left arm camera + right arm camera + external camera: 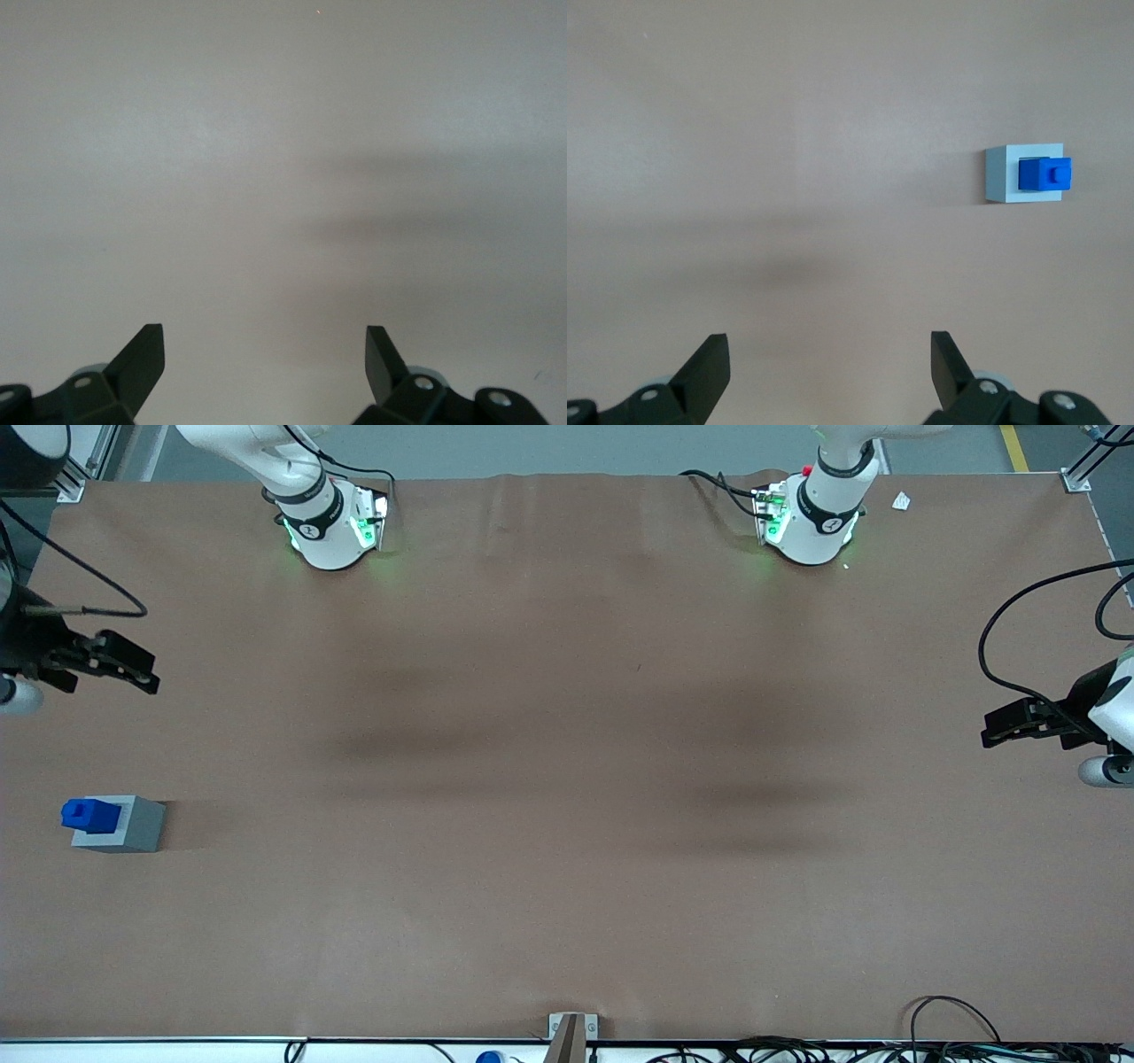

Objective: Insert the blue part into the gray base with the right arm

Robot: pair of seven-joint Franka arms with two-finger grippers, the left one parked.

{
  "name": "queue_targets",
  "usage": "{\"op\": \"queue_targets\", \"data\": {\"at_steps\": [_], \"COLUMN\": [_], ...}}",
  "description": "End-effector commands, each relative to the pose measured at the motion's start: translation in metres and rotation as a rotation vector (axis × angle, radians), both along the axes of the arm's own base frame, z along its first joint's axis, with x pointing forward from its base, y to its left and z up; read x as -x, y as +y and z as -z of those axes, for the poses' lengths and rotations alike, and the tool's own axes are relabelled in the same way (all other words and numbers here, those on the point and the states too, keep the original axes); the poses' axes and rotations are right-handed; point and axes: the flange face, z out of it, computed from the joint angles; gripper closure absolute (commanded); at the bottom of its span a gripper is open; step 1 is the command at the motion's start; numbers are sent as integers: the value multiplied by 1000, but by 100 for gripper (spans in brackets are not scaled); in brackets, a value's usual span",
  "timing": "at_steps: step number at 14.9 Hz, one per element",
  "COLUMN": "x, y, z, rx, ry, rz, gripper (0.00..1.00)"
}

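Front view: small bright-blue plastic part [89, 814] sits in the light-gray boxy base [121, 825] on the brown desk [567, 779], at the working arm's end. Black two-finger gripper [146, 676] hovers at base's 12 o'clock, well apart.

Right wrist view: gripper [829, 354] spread wide, empty; blue part [1044, 173] protrudes, stub overhanging the base [1003, 175] edge.

1. 1 blue part [89, 814], sitting in the gray base.
2. 1 gray base [124, 825], on the bench toward the working arm's end.
3. 1 bench [567, 824], brown-topped.
4. 1 working right arm [27, 646], with 1 pincer [133, 666] hanging above the bench, farther from the front camera than the base, its 2 fingers [709, 367] spread apart, holding nothing.
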Motion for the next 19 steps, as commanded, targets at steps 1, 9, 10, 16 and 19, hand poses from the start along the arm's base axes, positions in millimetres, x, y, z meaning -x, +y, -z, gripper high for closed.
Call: {"op": "queue_targets", "data": {"at_steps": [1,9,10,16,19], "x": [27,29,31,33,32], "y": [-8,-21,-17,-12,-11], "z": [3,6,8,-1,-7], "rx": [-3,-15,-15,-14,-15], "ry": [-34,7,21,25,12], "rz": [0,-37,-66,-77,-78], "gripper": [0,0,0,0,0]}}
